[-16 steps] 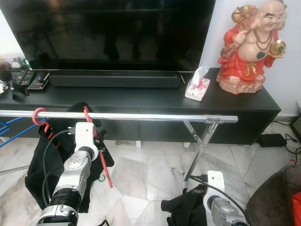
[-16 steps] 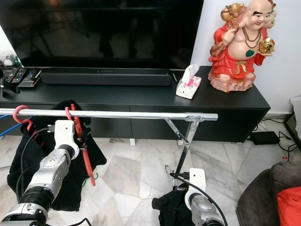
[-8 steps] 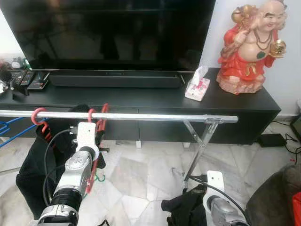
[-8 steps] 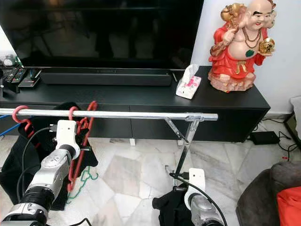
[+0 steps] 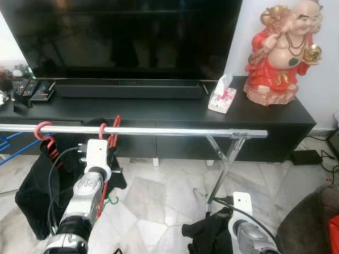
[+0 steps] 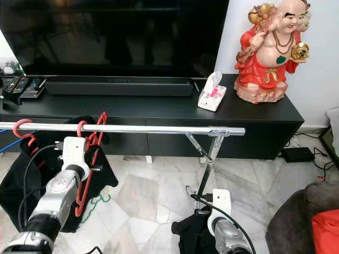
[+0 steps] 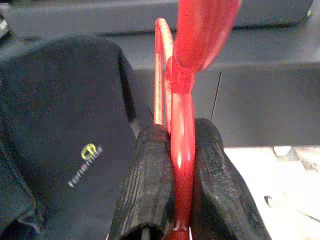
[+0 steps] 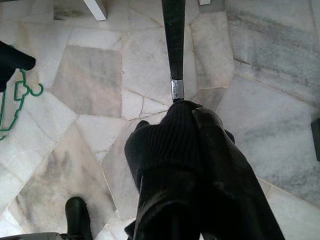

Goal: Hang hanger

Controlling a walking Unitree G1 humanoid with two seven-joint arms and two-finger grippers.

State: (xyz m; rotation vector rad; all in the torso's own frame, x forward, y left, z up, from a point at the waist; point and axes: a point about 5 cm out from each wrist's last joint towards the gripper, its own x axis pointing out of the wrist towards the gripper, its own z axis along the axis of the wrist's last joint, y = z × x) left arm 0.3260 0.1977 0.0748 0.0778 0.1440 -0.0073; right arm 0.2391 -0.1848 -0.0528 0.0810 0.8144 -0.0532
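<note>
Two black fingers (image 7: 150, 185) of my left gripper (image 7: 181, 200) pinch the red hanger (image 7: 182, 150) — hook over the rail (image 5: 159, 130); right gripper (image 8: 192, 150) low, fingers together.

One marking can be read: on the black garment (image 7: 60, 125) hanging just beside the red hanger (image 7: 182, 150), a small yellow-green round logo sits above grey lettering that looks like "fanemax", though the letters are too blurred to be sure.

Red plastic hanger (image 5: 109, 138), hook over silver rail (image 5: 159, 130), hanging tilted.
</note>
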